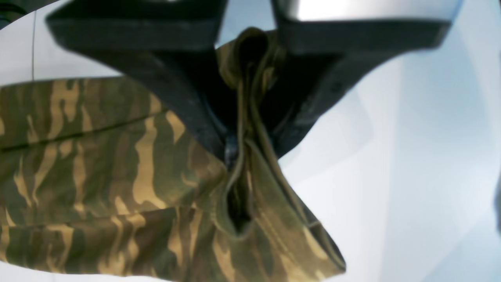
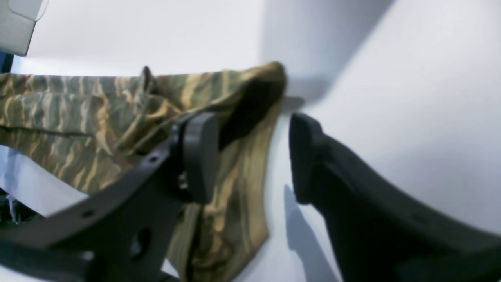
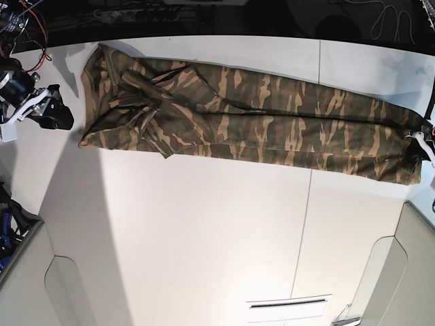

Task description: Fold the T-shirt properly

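The left gripper [image 1: 238, 152], nearest the left wrist camera, is clenched on a bunched edge of the T-shirt [image 1: 129, 172]. The cloth gathers into a narrow pleat between the black fingers [image 1: 184, 102] and fans out toward 7 o'clock.

**Handling.** The T-shirt is soft, light cloth. It creases and drapes freely and holds no shape of its own. It is not fragile, and it is unlikely to slip out of a firm pinch. Judged best holds: hems and corners, where doubled layers give the pads something to bite on. A pinch in mid-panel would likely lift a single layer and spoil the fold.

**Position.** In the base view the T-shirt [image 3: 258, 122] lies on the white table [image 3: 204, 231] as a long band running from 10 o'clock to 3 o'clock. Its 10 o'clock end is rumpled, with folds piled over each other.

**Relation to the fingers.**
- Left gripper [image 3: 423, 146]: at the 3 o'clock end, cloth pinched between the pads.
- Right gripper [image 2: 254, 156]: released, jaws standing apart and holding nothing. One finger [image 2: 199, 152] stands over the T-shirt [image 2: 94, 117] edge; the other is over bare table [image 2: 411, 98]. Contact cannot be confirmed.
- In the base view the right gripper [image 3: 51, 109] sits just beside the rumpled end, at its 9 o'clock.
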Controlling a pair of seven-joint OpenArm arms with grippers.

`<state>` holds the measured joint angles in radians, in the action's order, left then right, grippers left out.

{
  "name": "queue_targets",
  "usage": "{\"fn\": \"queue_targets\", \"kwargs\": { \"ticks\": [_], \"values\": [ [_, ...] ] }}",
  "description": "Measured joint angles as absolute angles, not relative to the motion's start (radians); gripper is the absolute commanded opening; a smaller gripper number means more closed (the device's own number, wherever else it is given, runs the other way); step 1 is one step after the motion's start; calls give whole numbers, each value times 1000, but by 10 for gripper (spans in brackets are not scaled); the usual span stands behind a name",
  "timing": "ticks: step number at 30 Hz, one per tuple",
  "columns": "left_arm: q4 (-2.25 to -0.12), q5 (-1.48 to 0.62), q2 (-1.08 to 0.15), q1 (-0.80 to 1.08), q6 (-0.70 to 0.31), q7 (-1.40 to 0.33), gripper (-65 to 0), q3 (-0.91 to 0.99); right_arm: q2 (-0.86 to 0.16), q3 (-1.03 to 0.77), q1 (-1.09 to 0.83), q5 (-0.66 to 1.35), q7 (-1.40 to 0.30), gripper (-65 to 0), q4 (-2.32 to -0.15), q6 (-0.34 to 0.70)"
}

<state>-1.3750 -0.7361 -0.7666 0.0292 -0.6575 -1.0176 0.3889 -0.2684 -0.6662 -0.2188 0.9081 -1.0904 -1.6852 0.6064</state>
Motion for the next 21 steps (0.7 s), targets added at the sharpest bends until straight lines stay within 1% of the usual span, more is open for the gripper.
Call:
{"fn": "queue_targets", "kwargs": {
  "ticks": [4,11,18,21],
  "values": [
    [-1412,-751,-754,38,-654,-1065,-650,389,-268,-666,-219,907,-1090,-353,-1685,606],
    [-1621,-932,-675,41,-642,-1252,-650,389,-268,-666,-219,900,-1090,-353,-1685,606],
    [-1840,-1028,-617,120,-640,-1251,-650,385,-268,-666,-219,873,-1086,-353,-1685,606],
    [-1916,-1034,-574,135,-640,-1256,-650,339,-268,-666,-219,874,-1078,-353,-1685,606]
  ]
}}
